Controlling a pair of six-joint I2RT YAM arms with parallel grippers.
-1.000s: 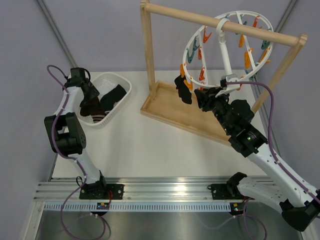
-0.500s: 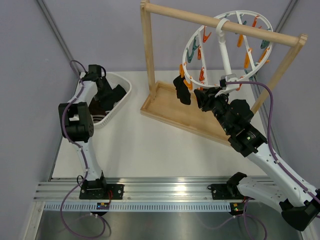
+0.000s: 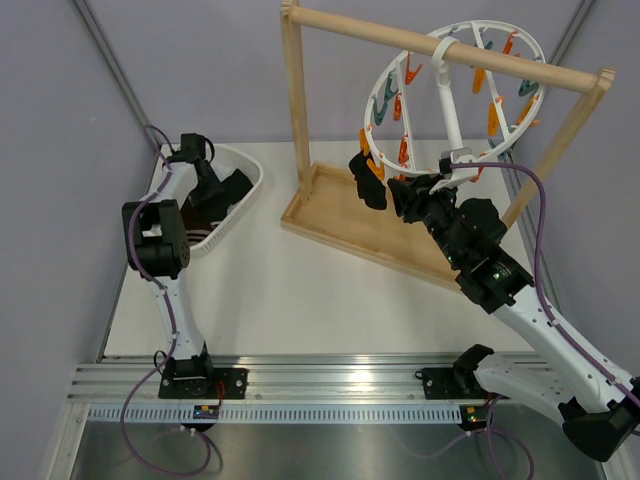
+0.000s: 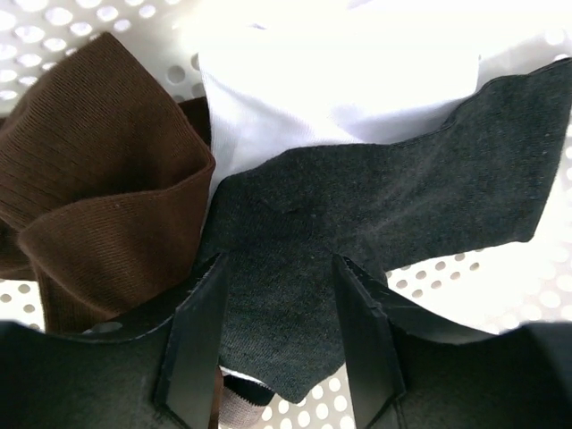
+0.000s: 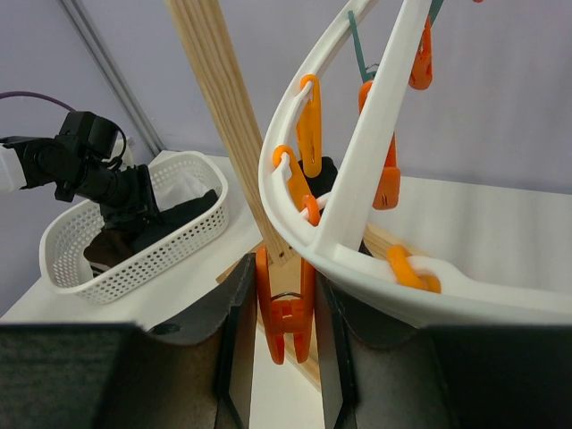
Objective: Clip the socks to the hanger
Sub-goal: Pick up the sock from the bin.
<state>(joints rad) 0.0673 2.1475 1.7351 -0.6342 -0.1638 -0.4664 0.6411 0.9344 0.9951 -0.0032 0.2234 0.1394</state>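
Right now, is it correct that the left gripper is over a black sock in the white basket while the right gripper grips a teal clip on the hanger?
Nearly: the clip in the right gripper is orange, not teal, as the right wrist view shows. The left gripper is indeed over a black sock in the white basket, and the clip hangs on the hanger.

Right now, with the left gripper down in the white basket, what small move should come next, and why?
Probably close the left gripper on the black fabric sock: its fingers straddle a fold of it in the white perforated plastic basket without pinching yet, while the right gripper holds an orange plastic clip.
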